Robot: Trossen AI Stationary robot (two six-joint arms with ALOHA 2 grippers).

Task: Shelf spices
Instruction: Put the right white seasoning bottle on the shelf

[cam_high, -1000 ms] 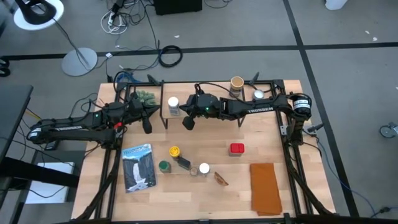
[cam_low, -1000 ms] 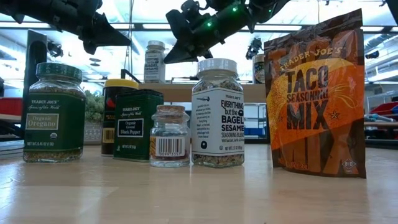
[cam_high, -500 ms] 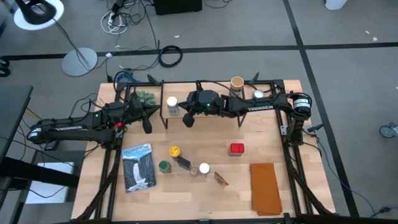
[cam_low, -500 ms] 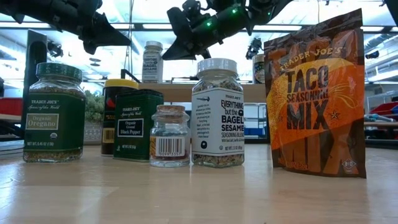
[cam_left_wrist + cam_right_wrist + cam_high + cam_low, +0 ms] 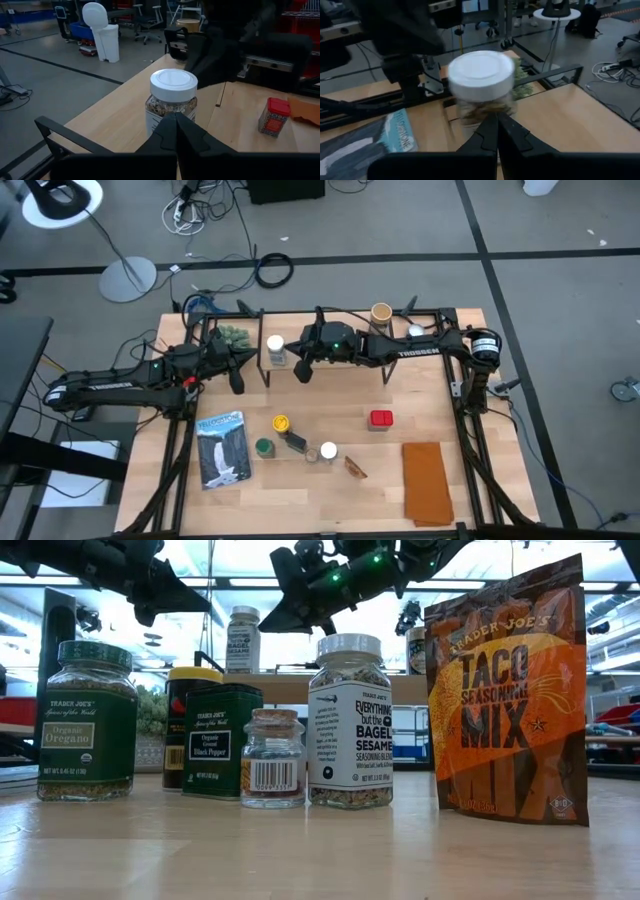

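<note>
Flanking white-lidded jar (image 5: 276,348) on shelf (image 5: 345,375) | right hand (image 5: 303,375), left hand (image 5: 236,380) clenched, empty

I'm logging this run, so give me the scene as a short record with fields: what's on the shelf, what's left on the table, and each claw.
shelf: white-lidded jar, tan cylinder
table: red tin, yellow-lidded jar, green-lidded jar, taco seasoning pouch
left claw: shut, beside the white-lidded jar
right claw: shut, on the jar's other side
</note>
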